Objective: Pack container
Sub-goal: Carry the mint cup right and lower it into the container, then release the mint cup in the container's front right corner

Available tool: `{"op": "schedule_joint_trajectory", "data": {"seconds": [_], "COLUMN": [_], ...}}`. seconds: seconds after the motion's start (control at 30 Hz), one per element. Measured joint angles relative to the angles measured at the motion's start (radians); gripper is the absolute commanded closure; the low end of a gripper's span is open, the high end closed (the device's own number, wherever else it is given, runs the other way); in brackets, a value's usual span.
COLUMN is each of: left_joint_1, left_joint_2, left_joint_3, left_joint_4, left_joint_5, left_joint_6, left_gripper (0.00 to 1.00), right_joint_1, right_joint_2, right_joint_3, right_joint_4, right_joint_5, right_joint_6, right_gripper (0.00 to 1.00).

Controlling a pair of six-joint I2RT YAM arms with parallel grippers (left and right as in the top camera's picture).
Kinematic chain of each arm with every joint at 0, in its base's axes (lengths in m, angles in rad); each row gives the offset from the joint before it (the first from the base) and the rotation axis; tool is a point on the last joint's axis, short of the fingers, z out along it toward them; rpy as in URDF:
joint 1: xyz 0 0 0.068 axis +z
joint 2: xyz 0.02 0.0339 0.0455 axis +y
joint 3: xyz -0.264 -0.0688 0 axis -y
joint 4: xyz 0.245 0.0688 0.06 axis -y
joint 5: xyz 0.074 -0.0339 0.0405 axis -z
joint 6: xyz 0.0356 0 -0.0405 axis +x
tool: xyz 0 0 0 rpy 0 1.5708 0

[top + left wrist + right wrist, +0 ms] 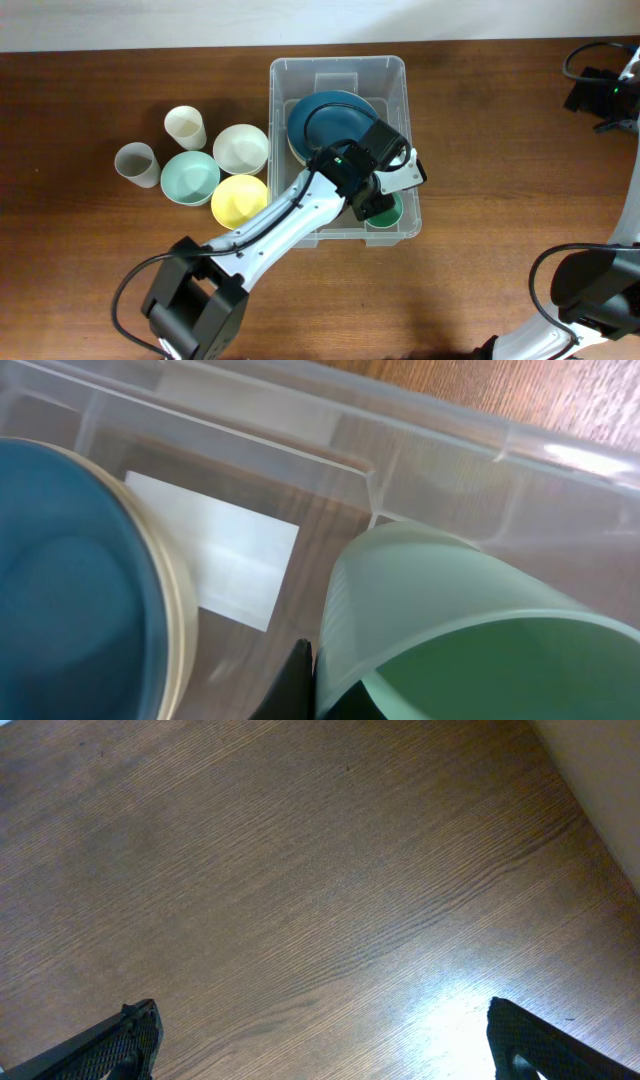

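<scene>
The container (pixel 337 63) sits mid-worktop (pixel 120 70), its long axis running away from me, far nearer my left arm. A blue plate (pixel 325 118) fills its far end. My left pincer (pixel 380 203) hangs inside the near right corner, apparently gripping a tilted green cup (pixel 450 630). The right pincer (pixel 330 1045) gapes wide, well apart.

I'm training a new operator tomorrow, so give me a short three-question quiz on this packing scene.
1. True or false: the right end effector is open above bare table.
2. What does the left end effector grip inside the container? A) green cup B) yellow bowl C) blue plate
3. How many cups and bowls stand on the table outside the container?
Key: 1 true; 2 A; 3 five.
</scene>
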Motion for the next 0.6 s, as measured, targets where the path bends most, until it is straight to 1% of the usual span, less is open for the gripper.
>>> {"op": "schedule_joint_trajectory", "data": {"seconds": [0.2, 0.23, 0.27, 0.33, 0.37, 0.4, 0.6], "left_joint_1": [0.0, 0.0, 0.0, 0.0, 0.0, 0.0, 0.0], "left_joint_2": [0.085, 0.094, 0.095, 0.095, 0.095, 0.096, 0.096], "left_joint_3": [0.002, 0.002, 0.002, 0.002, 0.002, 0.002, 0.005], "left_joint_4": [0.0, -0.001, 0.0, 0.0, 0.0, -0.001, -0.001], "left_joint_5": [0.006, 0.007, 0.01, 0.011, 0.012, 0.012, 0.015], "left_joint_6": [0.0, 0.0, 0.0, -0.002, 0.001, 0.003, 0.006], "left_gripper": [0.99, 0.98, 0.9, 0.67, 0.57, 0.41, 0.28], "right_joint_1": [0.0, 0.0, 0.0, 0.0, 0.0, 0.0, 0.0], "right_joint_2": [0.0, 0.0, 0.0, 0.0, 0.0, 0.0, 0.0], "right_joint_3": [0.0, 0.0, 0.0, 0.0, 0.0, 0.0, 0.0], "right_joint_4": [0.0, 0.0, 0.0, 0.0, 0.0, 0.0, 0.0], "right_joint_5": [0.0, 0.0, 0.0, 0.0, 0.0, 0.0, 0.0], "right_joint_6": [0.0, 0.0, 0.0, 0.0, 0.0, 0.0, 0.0], "right_gripper": [0.01, 0.01, 0.01, 0.01, 0.01, 0.01, 0.01]}}
